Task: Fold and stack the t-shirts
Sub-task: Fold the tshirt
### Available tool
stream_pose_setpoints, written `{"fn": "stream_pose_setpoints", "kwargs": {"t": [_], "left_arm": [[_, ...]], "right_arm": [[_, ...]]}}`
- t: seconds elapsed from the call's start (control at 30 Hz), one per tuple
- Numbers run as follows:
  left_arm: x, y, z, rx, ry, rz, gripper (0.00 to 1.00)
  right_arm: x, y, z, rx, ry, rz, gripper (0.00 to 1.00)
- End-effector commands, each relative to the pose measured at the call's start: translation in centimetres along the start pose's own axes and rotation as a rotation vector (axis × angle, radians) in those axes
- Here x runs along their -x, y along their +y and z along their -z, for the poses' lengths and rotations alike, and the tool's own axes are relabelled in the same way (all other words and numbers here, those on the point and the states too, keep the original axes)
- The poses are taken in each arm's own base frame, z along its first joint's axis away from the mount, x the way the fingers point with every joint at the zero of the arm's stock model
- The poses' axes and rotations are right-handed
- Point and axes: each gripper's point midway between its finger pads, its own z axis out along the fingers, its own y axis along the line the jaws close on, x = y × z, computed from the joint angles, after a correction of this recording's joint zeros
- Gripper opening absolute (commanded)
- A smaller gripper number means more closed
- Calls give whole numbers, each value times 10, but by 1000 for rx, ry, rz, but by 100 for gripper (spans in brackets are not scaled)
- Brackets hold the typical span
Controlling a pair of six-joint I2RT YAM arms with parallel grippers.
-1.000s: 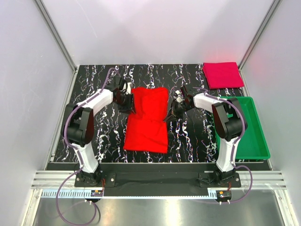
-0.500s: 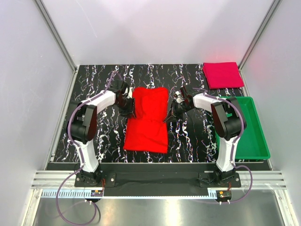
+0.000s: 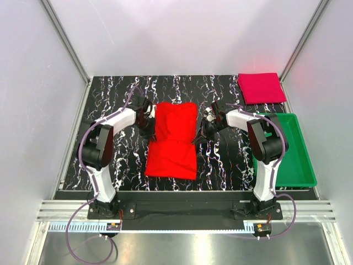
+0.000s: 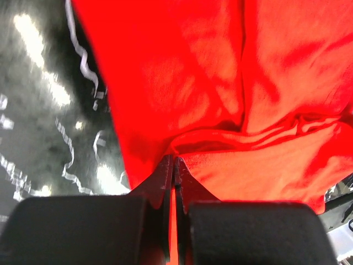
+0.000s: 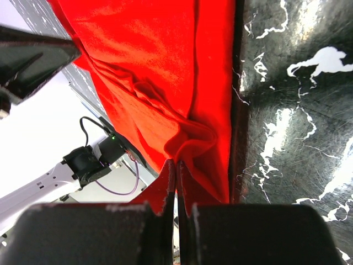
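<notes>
A bright red t-shirt [image 3: 172, 141] lies partly folded in the middle of the black marbled table. My left gripper [image 3: 153, 130] is at its left edge, shut on a pinch of the red cloth [image 4: 231, 110], with both jaws pressed together on the fabric. On the opposite side my right gripper [image 3: 197, 133] is shut on the shirt's right edge [image 5: 187, 138], where the cloth bunches at the fingertips. A darker crimson t-shirt [image 3: 261, 87] lies folded flat at the back right corner, away from both grippers.
A green plastic tray [image 3: 300, 165] stands at the right edge of the table, beside the right arm. White walls close in the table on three sides. Bare marbled tabletop [image 3: 124, 160] shows left of the red shirt.
My left gripper has closed onto the red shirt's left edge after standing open beside it. The right gripper stays shut on the right edge, unmoved.
</notes>
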Motion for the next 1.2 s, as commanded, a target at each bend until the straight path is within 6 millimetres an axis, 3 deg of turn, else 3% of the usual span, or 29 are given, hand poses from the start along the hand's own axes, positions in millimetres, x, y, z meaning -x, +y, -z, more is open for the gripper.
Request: {"fn": "stream_pose_setpoints", "kwargs": {"t": [0.0, 0.17, 0.5, 0.63, 0.93, 1.03, 1.17], "left_arm": [[8, -5, 36, 29, -99, -22, 0], [-2, -10, 57, 18, -120, -21, 0], [-4, 10, 62, 73, -132, 22, 0], [0, 16, 57, 70, -131, 38, 0], [22, 20, 23, 61, -89, 34, 0], [28, 17, 21, 48, -93, 33, 0], [34, 11, 35, 44, -136, 31, 0]], "right_arm": [[5, 15, 8, 28, -23, 44, 0], [-3, 21, 16, 38, -25, 43, 0], [10, 29, 17, 37, -48, 58, 0], [22, 28, 10, 29, -53, 70, 0], [45, 8, -6, 7, -32, 39, 0], [46, 1, -5, -10, -26, 27, 0], [41, 3, 7, -29, -40, 39, 0]]}}
